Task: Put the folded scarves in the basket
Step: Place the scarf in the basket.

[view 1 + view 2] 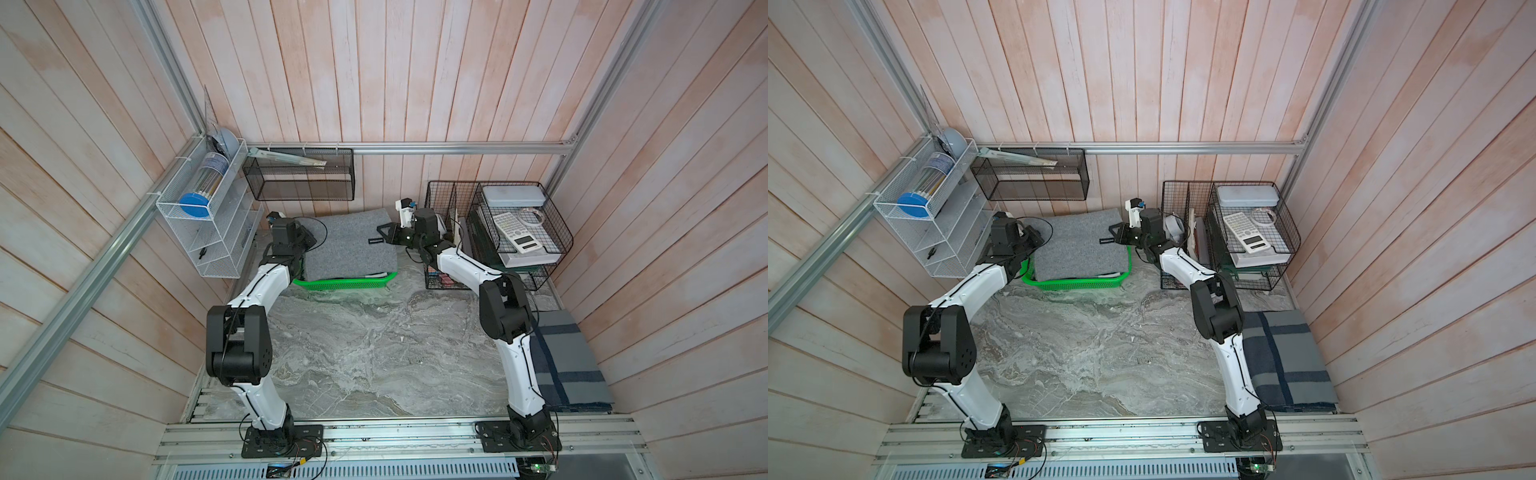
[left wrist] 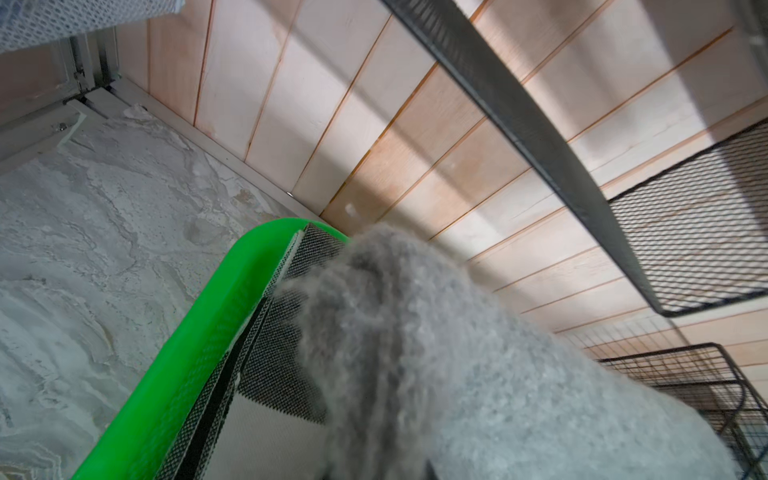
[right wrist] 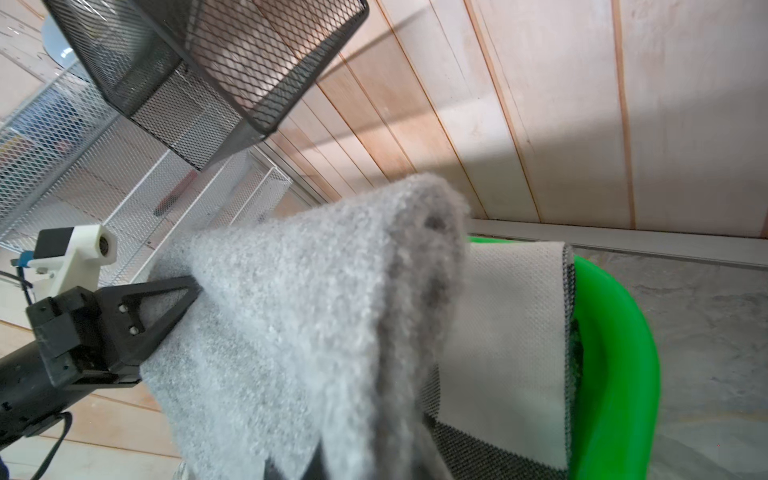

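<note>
The folded scarf (image 1: pixel 349 245), grey and woolly, hangs flat just above the green basket (image 1: pixel 345 285) at the back of the counter (image 1: pixel 374 353), under the black mesh wall shelf (image 1: pixel 299 174). The left hand (image 1: pixel 309 241) pinches one side edge and the right hand (image 1: pixel 380 230) the opposite one, both pressed tight on the wool, so it spans between them. A pale cloth with dark mesh edging (image 3: pixel 507 324) already lies in the basket beneath. From where I stand this looks like the set-down step: the scarf is over the basket but not yet released. Next, I'd say, both hands must sink together until it rests inside the rim, then let go without dragging a corner out
</note>
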`<state>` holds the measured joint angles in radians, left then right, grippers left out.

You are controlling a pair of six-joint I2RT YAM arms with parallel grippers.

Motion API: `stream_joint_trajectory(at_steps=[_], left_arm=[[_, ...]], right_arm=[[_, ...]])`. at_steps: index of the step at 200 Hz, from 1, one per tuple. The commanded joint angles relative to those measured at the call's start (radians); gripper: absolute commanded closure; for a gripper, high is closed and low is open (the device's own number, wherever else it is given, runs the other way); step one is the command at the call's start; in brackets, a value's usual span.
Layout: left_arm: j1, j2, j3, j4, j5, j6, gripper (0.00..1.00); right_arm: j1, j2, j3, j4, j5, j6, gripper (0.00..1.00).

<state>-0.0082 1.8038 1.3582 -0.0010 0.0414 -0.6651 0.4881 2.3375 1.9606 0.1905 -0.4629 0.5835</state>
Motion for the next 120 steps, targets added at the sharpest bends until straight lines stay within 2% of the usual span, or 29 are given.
stream_joint_trajectory(at_steps=[1, 7, 16, 20, 28, 33, 47, 62, 71, 91, 120], left_arm=[[0.043, 0.042, 0.066, 0.001, -0.029, 0.012, 1.00], [0.047, 0.056, 0.081, -0.001, -0.016, 0.010, 1.00], [0.056, 0.074, 0.102, -0.011, 0.010, 0.005, 0.99], [0.059, 0.082, 0.110, -0.015, 0.024, 0.002, 0.90], [0.067, 0.088, 0.119, -0.013, 0.050, -0.008, 0.60], [0.071, 0.088, 0.120, -0.011, 0.058, -0.014, 0.48], [0.073, 0.075, 0.118, -0.009, 0.063, -0.024, 0.28], [0.073, 0.053, 0.118, -0.008, 0.076, -0.029, 0.10], [0.073, 0.033, 0.117, -0.014, 0.085, -0.038, 0.06], [0.068, -0.037, 0.081, 0.001, 0.126, -0.070, 0.04], [0.019, -0.198, -0.061, 0.051, 0.142, -0.110, 0.04]], right_arm=[[-0.044, 0.073, 0.115, -0.094, 0.004, 0.003, 0.98], [-0.046, 0.094, 0.151, -0.113, -0.002, 0.004, 0.93], [-0.045, 0.121, 0.198, -0.140, -0.010, 0.003, 0.80], [-0.045, 0.131, 0.215, -0.151, -0.012, 0.001, 0.74], [-0.046, 0.142, 0.245, -0.165, -0.018, -0.001, 0.63], [-0.045, 0.144, 0.255, -0.170, -0.020, -0.001, 0.57], [-0.044, 0.131, 0.256, -0.176, -0.020, -0.006, 0.44], [-0.042, 0.090, 0.233, -0.179, -0.004, -0.019, 0.37], [-0.038, 0.054, 0.203, -0.177, 0.009, -0.029, 0.36], [-0.027, -0.058, 0.094, -0.161, 0.036, -0.047, 0.35], [0.001, -0.318, -0.259, -0.017, 0.092, -0.053, 0.35]])
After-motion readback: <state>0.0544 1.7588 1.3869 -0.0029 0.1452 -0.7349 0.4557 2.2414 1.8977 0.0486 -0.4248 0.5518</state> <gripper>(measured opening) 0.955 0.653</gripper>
